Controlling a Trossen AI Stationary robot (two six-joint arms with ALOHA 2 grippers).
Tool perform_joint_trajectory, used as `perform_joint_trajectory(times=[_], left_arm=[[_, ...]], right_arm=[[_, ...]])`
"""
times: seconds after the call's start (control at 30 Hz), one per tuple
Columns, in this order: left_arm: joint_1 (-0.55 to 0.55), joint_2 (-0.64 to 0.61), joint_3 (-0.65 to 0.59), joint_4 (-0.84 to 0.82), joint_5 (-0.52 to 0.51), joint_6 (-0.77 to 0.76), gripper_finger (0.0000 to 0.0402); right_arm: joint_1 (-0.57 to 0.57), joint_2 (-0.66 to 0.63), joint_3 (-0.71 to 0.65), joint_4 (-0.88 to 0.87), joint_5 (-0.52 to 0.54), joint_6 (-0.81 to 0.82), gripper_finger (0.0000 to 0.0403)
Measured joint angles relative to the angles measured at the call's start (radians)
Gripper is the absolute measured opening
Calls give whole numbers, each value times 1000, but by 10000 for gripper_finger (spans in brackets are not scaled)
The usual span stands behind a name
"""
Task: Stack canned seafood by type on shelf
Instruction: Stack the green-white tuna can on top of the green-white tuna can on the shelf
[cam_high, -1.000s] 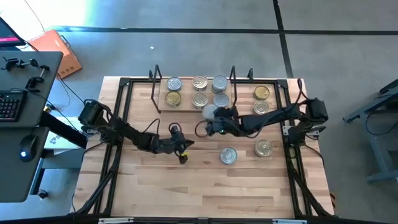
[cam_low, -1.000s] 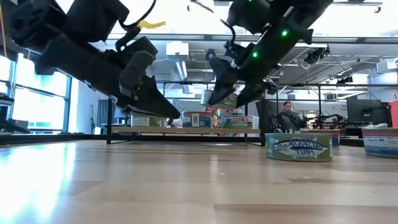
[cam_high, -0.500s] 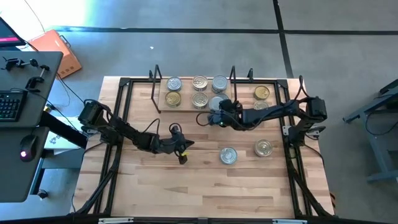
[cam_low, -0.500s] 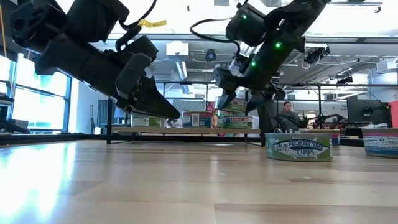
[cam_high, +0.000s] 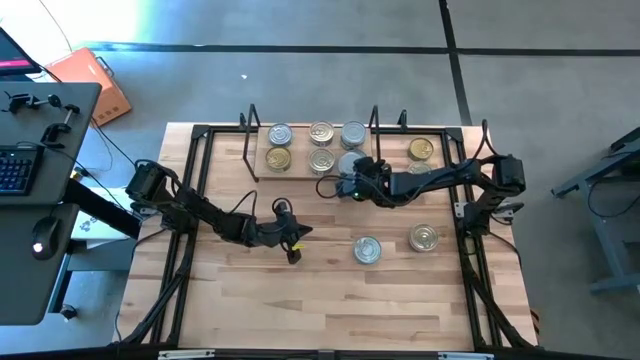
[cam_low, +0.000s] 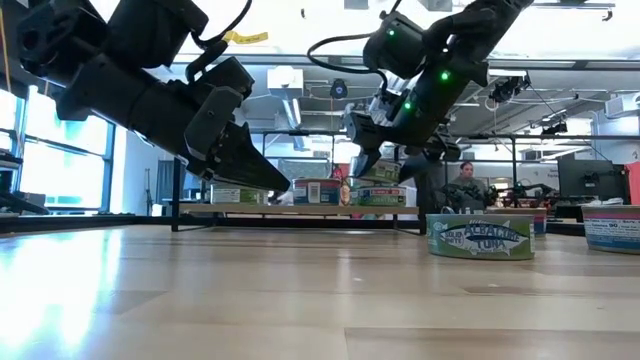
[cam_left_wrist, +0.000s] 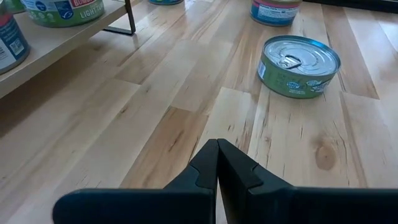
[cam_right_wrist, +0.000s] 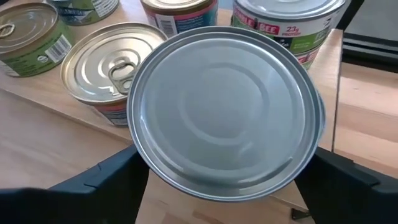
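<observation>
The shelf (cam_high: 300, 147) stands at the table's far side with several silver-topped and gold-topped tins on its board. My right gripper (cam_high: 352, 178) is shut on a silver tin (cam_right_wrist: 227, 112) over the shelf's right front end, close above another tin's rim (cam_right_wrist: 321, 121). Two gold-topped tins (cam_high: 421, 149) sit on the table right of the shelf. A silver-topped tin (cam_high: 367, 250) and a gold-topped one (cam_high: 424, 237) stand nearer. My left gripper (cam_high: 293, 246) hovers shut over the table's middle, with the green-sided tin (cam_left_wrist: 298, 65) ahead of it. My right gripper pinches the silver tin by its side wall (cam_right_wrist: 138, 146), one finger (cam_right_wrist: 106, 180) on each of two opposite sides. The fingers reach in from the table's right, slanting down. The tin's plain flat face shows to the wrist camera. Whether it rests on the tin beneath, I cannot tell.
Thin black wire uprights (cam_high: 248, 120) rise at both ends of the shelf. A black frame (cam_high: 192, 200) borders the table. Bare wood lies along the near half of the table (cam_high: 330, 300). A desk with a keyboard stands off the table's left.
My right gripper has carried the silver tin toward the far edge, from just over the shelf's front edge to above the shelf's right front end. The left arm has kept still.
</observation>
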Motion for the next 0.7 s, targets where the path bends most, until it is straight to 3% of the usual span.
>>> perform_joint_trajectory(times=[0.17, 0.57, 0.7], left_arm=[[0, 0, 0, 0, 0, 0, 0], [-1, 0, 0, 0, 0, 10, 0], [-2, 0, 0, -2, -1, 11, 0]], right_arm=[[-2, 0, 0, 3, 18, 1, 370], [-2, 0, 1, 16, 60, 8, 359], [10, 0, 1, 8, 132, 22, 358]])
